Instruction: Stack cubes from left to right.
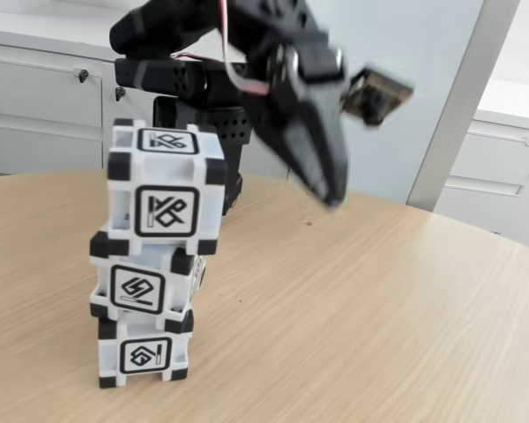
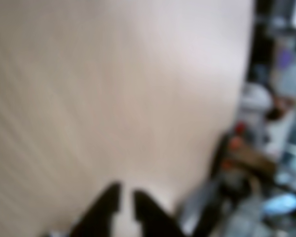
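All three white plastic cubes with black corner blocks stand stacked, slightly askew, on the pale wooden surface; the black tool, nearly closed and empty, hangs well apart, so the stacking appears complete, needing only retreat.

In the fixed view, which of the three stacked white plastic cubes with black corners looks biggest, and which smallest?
As they look:
1. top cube, largest
2. middle cube
3. bottom cube, smallest

All three look like the same make, so the difference may come from the top one's nearness to the camera, not from true size.

matt white plastic cubes on a smooth wood-grain table; black plastic pincer.
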Robot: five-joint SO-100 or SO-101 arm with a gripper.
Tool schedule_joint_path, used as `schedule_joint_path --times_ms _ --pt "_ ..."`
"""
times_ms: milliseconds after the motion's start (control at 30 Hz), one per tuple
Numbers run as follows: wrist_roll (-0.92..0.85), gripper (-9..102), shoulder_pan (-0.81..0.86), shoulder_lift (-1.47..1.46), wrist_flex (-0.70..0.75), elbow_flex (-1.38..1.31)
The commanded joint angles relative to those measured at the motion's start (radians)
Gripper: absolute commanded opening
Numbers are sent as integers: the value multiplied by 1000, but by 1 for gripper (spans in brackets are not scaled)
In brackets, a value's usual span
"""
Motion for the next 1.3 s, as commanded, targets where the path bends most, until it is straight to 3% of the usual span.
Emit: schedule_joint_path --times_ms 0,233,767,1267 --pt "18 0 11 58 -5 32" --pt "32 0 28 58 -2 98" --pt "6 0 465 55 0 101" --pt "3 0 482 57 0 101"
